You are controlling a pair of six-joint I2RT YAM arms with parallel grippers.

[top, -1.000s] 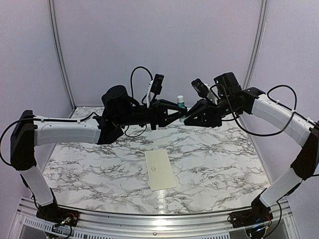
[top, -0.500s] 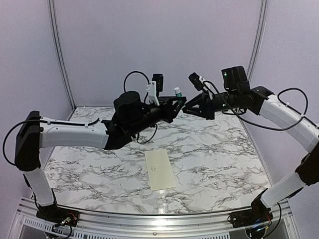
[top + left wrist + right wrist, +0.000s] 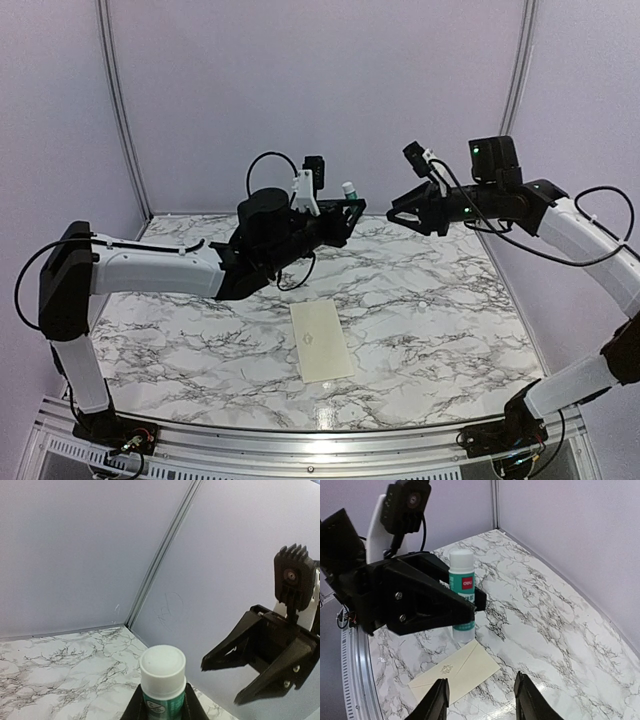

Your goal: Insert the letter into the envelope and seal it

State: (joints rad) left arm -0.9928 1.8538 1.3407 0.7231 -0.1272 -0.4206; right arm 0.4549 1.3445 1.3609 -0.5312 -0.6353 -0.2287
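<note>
Envelope [image 3: 322, 341] lay flat on the marble table [image 3: 450, 320], near the middle of its front half. Left gripper [image 3: 348, 208] clamped a white-and-green glue stick [image 3: 162, 680] upright, high above the tabletop; right gripper [image 3: 482, 702] hung near it, not touching, jaws parted and empty

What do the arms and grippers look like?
The left arm and right arm have white shells, black joints and loose black cables. The left gripper and right gripper are black and angular, each with a camera on a white bracket.
</note>
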